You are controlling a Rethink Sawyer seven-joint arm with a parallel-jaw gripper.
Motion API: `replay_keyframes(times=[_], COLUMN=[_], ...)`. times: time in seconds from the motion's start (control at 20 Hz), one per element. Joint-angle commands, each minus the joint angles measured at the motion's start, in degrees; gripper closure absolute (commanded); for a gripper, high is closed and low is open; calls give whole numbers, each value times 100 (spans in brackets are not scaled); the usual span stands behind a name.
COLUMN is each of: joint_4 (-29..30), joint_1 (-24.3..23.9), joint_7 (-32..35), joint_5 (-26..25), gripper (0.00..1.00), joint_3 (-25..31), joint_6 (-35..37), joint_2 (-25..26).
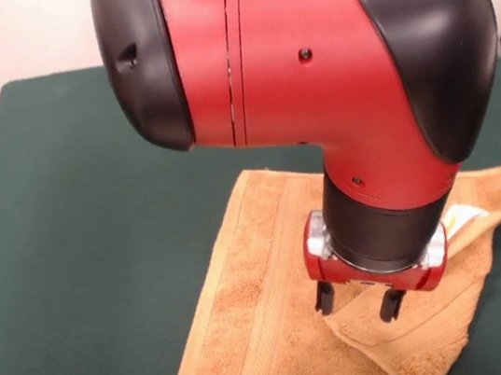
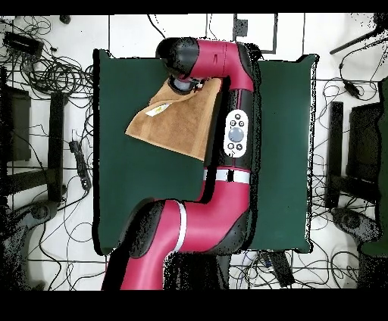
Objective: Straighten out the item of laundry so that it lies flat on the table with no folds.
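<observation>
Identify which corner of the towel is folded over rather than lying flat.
The towel corner beside the white label, at the front view's right, is doubled over; the end effector hangs above that fold's edge. The other visible corners lie flat on the table.

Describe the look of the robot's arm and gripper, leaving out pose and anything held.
The bulky red arm has rounded black caps at its joints, a black cylindrical wrist, and a white oval button panel visible from overhead. The red-and-silver gripper ends in two short black jaws.
</observation>
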Motion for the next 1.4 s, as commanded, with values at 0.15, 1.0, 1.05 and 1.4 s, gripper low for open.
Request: replay_keyframes(times=[0.15, 1.0, 1.05, 1.4], joint_4=[496, 320, 348, 462], joint_1=[123, 179, 162, 65], joint_7=[1653, 2006, 1969, 1954], joint_5=[-38, -536, -500, -306], gripper=[0, 0, 0, 0], joint_3=[829, 854, 893, 1139], joint_6=[713, 744, 621, 112], joint_2=[352, 537, 540, 588])
